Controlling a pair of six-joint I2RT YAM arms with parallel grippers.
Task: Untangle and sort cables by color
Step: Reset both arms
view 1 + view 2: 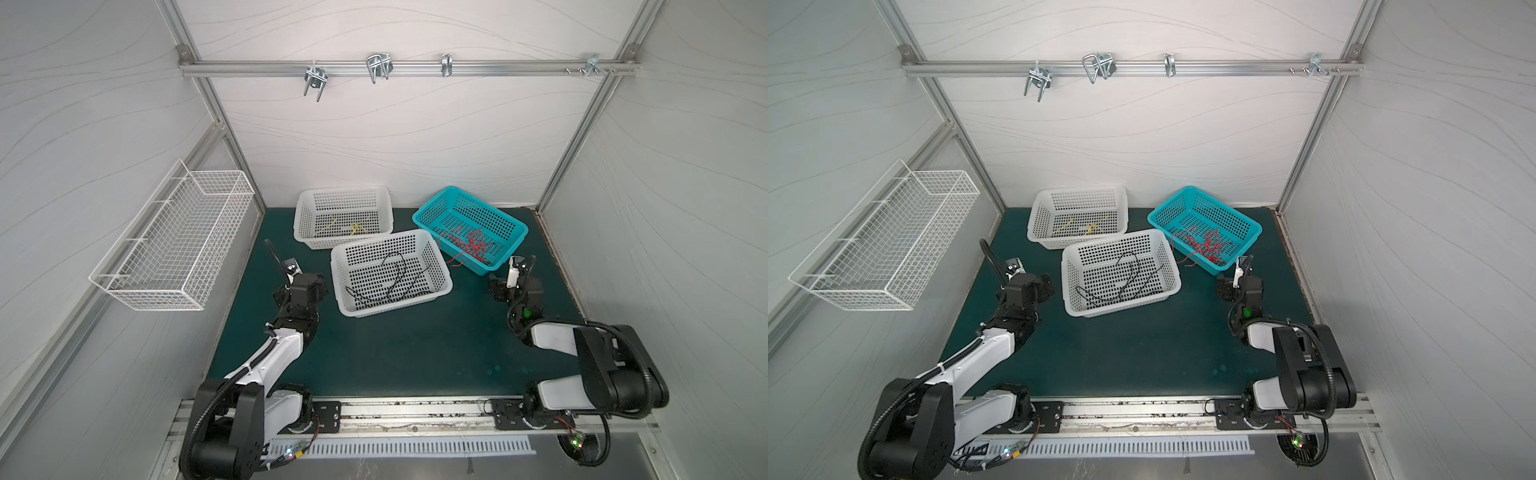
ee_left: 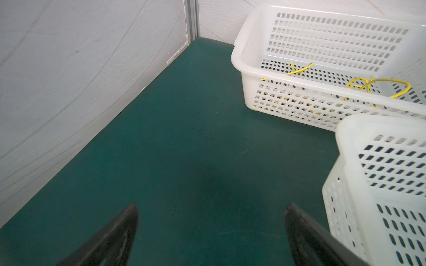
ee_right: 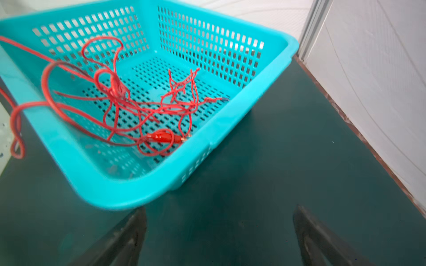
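The red cables (image 1: pixel 469 245) lie in the teal basket (image 1: pixel 521 227), centre right in both top views; one strand trails over its lower-left rim onto the surface (image 1: pixel 415 345). The right tool (image 3: pixel 219 214), wide and empty, stands nearer, lower right of that strand; the left tool (image 2: pixel 211 211) is likewise wide and empty.

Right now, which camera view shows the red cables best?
The right wrist view: the red cables lie tangled, close up, in the teal basket, a clip end clear, one loop over the rim. Both top views show them small; the left wrist view shows none.
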